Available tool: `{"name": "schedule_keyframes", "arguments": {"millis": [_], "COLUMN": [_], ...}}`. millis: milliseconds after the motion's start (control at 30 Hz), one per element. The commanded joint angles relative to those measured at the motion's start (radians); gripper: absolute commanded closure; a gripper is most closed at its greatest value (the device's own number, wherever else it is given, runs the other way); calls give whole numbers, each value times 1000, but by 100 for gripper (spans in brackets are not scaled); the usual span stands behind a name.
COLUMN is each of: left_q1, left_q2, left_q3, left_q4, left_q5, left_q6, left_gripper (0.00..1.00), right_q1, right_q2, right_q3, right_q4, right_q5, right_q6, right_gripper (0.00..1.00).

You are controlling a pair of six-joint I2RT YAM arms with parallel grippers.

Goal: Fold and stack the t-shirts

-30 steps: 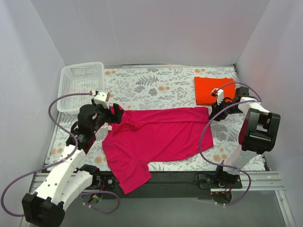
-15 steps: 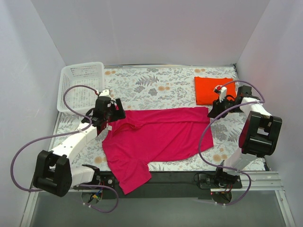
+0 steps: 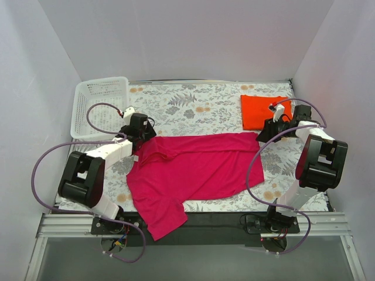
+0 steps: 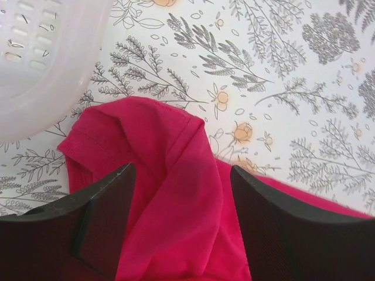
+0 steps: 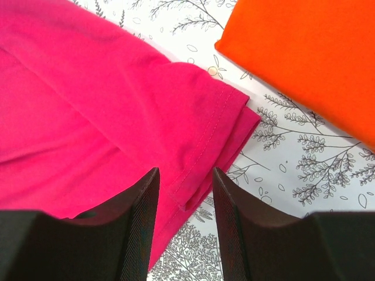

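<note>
At the far right of the table (image 3: 193, 102) the orange t-shirt (image 3: 265, 111) lies folded, while the pink t-shirt (image 3: 196, 167) sprawls mid-table half folded, left jaws wide astride its far-left corner, right jaws narrow astride its far-right hem, neither clamped; folding and stacking remain.

Magenta-pink t-shirt (image 3: 193, 170) — partly folded, spread across middle, wrinkled at left end, one sleeve splayed toward near side. Orange-red t-shirt (image 3: 265, 111) — folded rectangle, flat, far right, near magenta's corner, not touching.
</note>
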Motion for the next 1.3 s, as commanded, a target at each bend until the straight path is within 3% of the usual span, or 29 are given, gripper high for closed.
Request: {"name": "schedule_keyframes", "arguments": {"millis": [0,433,533,567,633,667,867,1033,1267], "left_q1": [-4,-13,-15,-15,-16,-16,-18,-16,-18], "left_q2": [36,155,153,147,135,118,14,-92,-89], "left_q3": [54,88,85,82,82,79,19,-81,-102], "left_q4": [45,59,59,86,88,90,93,99,97], "left_q5": [-88,-147,-147,-147,-147,-149,-169,-187,-210], "left_q6": [-72,-40,-24,-17,-11,-3,-1,-32,-60], "left_gripper": [39,53,67,79,89,99,100,100,100], "right_q1": [-1,-2,-2,-2,-2,-4,-19,-22,-19], "right_q2": [-8,-8,-10,-11,-13,-17,-2,42,153], "right_q3": [-10,-13,-14,-16,-21,-28,-28,-16,50], "right_q4": [63,69,72,74,78,88,120,126,121], "right_q5": [1,12,21,27,42,52,125,73,47], "right_q6": [67,76,78,81,82,93,188,253,293], "right_gripper": [59,58,59,59,58,58,57,57,56]}}
